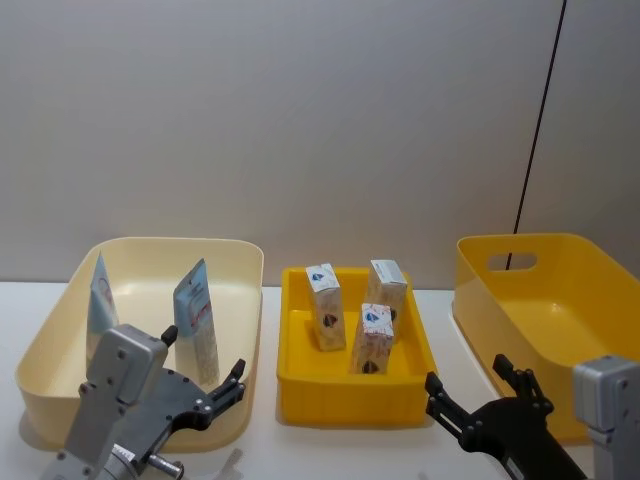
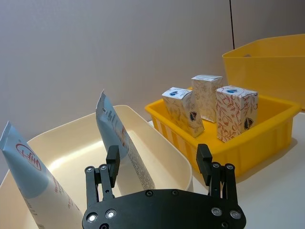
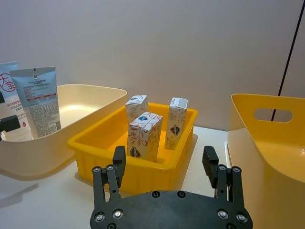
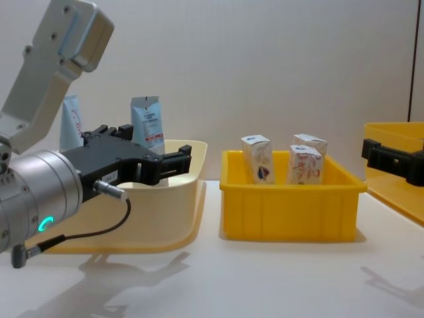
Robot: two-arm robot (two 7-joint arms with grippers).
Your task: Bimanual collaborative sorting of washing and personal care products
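Both arms were low at the desk's (image 1: 340, 455) near edge, each in front of its own share of the work.

- Left tool (image 2: 158, 158): jaws spread wide, nothing between them. It hung at the near rim of the cream tub (image 1: 180, 243) on the desk's left side, lined up with the nearer tube (image 1: 197, 315).
- Right tool (image 3: 164, 157): also spread and empty, near the gap between the small yellow tray (image 1: 350, 400) at mid-desk and the large yellow tub (image 1: 560, 300) by the right edge.
- Both tubes stood crimp-end up in the cream tub. The second tube (image 1: 101, 300) leaned at its left side.
- Three cartons (image 1: 374, 338) stood on end in the tray, close together but apart.

My reading: upright items offered flat faces for a side pinch, and the gaps left room for a finger. The large tub held nothing I could see, so I judged it the likely destination. Sorting looked barely begun. Risk noted: the tall tubes might tip if nudged.
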